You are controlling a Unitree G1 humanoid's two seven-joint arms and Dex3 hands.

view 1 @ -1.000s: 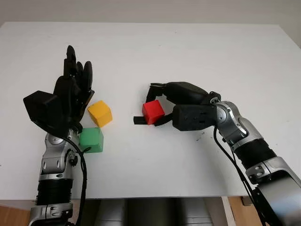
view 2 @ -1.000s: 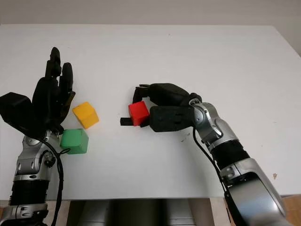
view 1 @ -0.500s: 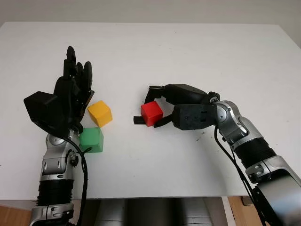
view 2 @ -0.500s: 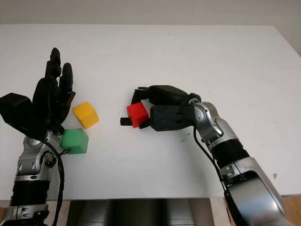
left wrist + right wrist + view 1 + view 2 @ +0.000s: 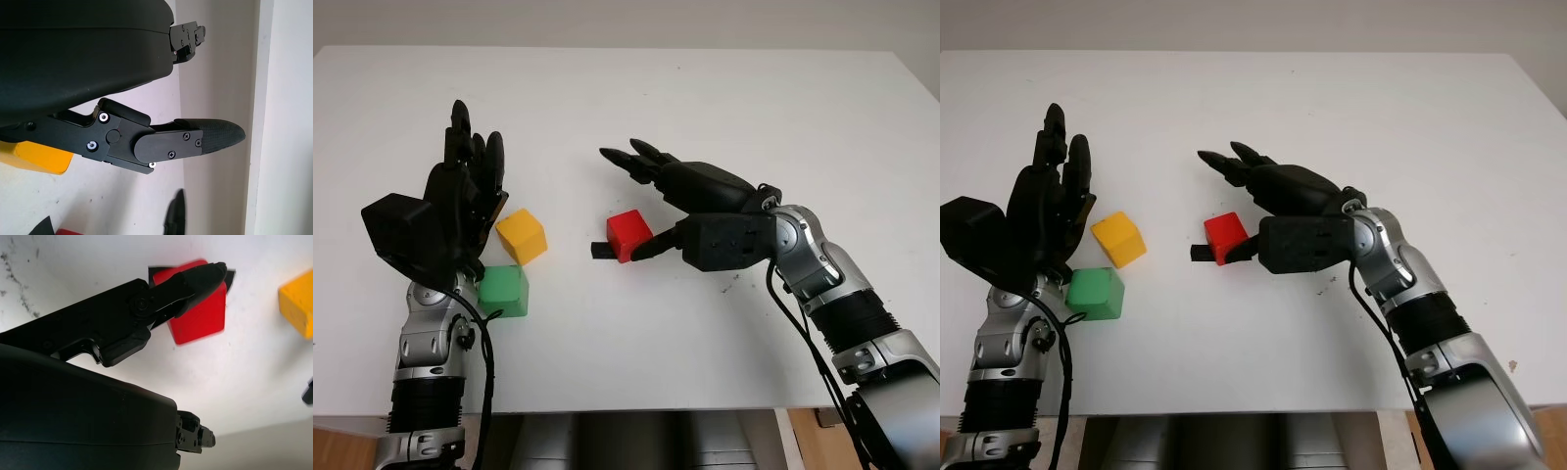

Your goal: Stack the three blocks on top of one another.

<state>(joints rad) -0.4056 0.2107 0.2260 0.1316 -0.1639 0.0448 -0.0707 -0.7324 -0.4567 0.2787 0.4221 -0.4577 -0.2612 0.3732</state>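
**3 blocks apart, none stacked**

The red block (image 5: 629, 235) sits on the white table (image 5: 705, 108), just under the right hand (image 5: 680, 201), whose fingers are lifted off it; the thumb lies along its near side. The hand holds nothing. Judged rigid, light and smooth-faced; best pinched across 2 opposite flat sides. The yellow block (image 5: 522, 236) and green block (image 5: 503, 291) lie just beside the raised, open left hand (image 5: 450, 211).
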